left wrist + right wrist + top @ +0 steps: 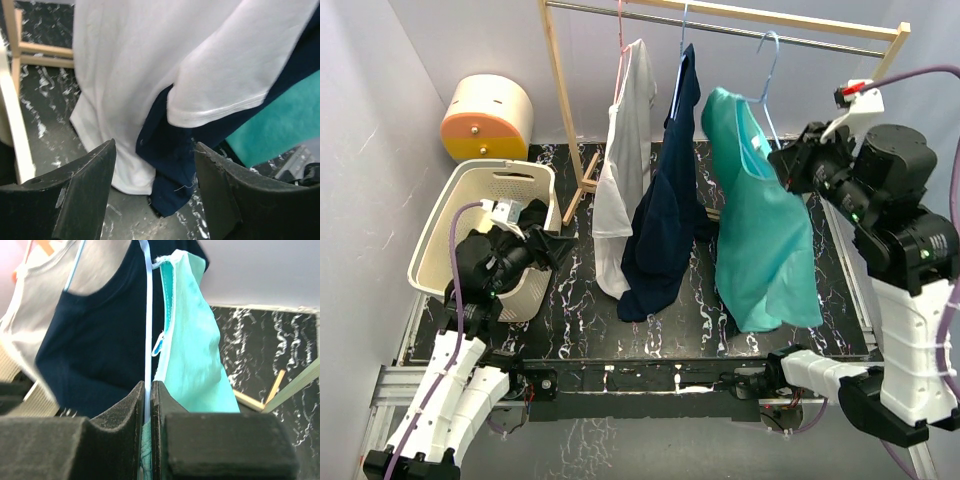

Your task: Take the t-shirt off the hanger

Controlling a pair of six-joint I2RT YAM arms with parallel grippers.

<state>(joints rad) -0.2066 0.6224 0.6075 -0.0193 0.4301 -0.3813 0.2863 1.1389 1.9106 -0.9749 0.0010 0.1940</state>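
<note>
Right gripper [148, 390] is pinching the pale-blue hanger [147, 315]; the teal t-shirt [760, 240] is hanging creased; left gripper [154, 147] is moving partly open.

Soft, even light fills the top view, leaving only faint shadows on the worktop [580, 290]. In the left wrist view the white shirt [140, 50] is nearly washed out. The right wrist view blurs at its left edge, its near fingers [220, 445] dark.

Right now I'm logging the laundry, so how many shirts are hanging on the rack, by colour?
White shirt: 1
Navy shirt: 1
Teal shirt: 1
Total: 3
</note>
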